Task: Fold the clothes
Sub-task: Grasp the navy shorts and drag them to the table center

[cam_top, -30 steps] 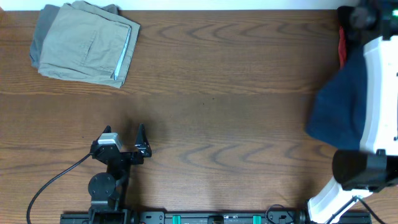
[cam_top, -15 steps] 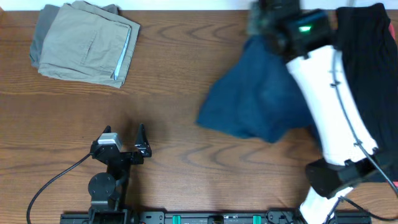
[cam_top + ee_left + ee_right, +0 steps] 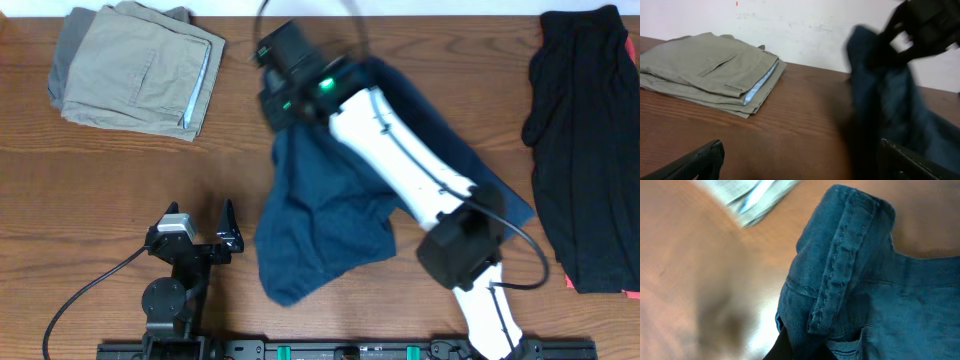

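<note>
Overhead: navy shorts [image 3: 320, 215] draped mid-table, clamped in right gripper [image 3: 285, 85]; left gripper [image 3: 200, 215] spread wide, empty. Left wrist: folded khaki shorts [image 3: 710, 70] at left, navy shorts hanging at right. Right wrist: waistband [image 3: 840, 280] close up, pinched.

The right end effector [image 3: 284, 98] has carried the navy shorts [image 3: 320, 225] from the far right to the centre.

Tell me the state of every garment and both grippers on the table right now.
navy shorts: unfolded, crumpled, one end lifted by the right gripper
khaki shorts: folded, stacked on grey shorts
black garment: laid out flat
left gripper: open, empty
right gripper: shut on navy shorts
</note>
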